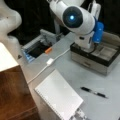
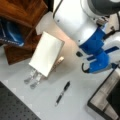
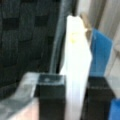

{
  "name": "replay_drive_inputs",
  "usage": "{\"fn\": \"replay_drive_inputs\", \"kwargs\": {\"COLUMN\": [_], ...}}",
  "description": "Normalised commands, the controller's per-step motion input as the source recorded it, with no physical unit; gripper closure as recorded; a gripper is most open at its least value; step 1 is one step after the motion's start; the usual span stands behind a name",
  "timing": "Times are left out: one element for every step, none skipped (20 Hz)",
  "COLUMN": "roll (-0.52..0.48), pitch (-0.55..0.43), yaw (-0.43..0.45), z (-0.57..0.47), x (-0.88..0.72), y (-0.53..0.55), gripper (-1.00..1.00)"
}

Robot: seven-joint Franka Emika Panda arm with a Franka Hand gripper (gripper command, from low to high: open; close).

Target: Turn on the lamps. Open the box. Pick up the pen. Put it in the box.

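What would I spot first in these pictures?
The big white robot arm with a glowing blue dot, at a front view's top, bent over the open box at the right. Next, the black pen lying alone on the grey table near the bottom right. In the wrist view the end effector has a pale white slab between its black fingers.

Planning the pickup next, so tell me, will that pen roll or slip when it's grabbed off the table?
The pen looks slim and round, so a nudge would probably roll it. It lies flat on the smooth table, likely light and rigid, possibly slippery.
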Motion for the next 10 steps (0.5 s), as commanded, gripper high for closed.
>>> {"fn": "replay_drive_inputs", "kwargs": {"roll": [-0.054, -0.058, -0.061, -0.061, -0.055, -0.049, -0.046, -0.037, -0.031, -0.021], "pitch": [0.110, 0.110, 0.106, 0.103, 0.102, 0.099, 0.096, 0.093, 0.089, 0.082], "yaw": [0.000, -0.008, -0.006, -0.006, -0.013, -0.019, -0.022, -0.028, -0.033, -0.040], "z": [0.13, 0.12, 0.08, 0.06, 0.04, 0.01, -0.02, -0.05, -0.08, -0.11], "x": [0.15, 0.14, 0.14, 0.13, 0.12, 0.11, 0.10, 0.09, 0.08, 0.07], "y": [0.56, 0.53, 0.48, 0.47, 0.44, 0.40, 0.36, 0.32, 0.30, 0.27], "gripper": [1.00, 1.00, 1.00, 1.00, 1.00, 1.00, 1.00, 1.00, 1.00, 1.00]}}
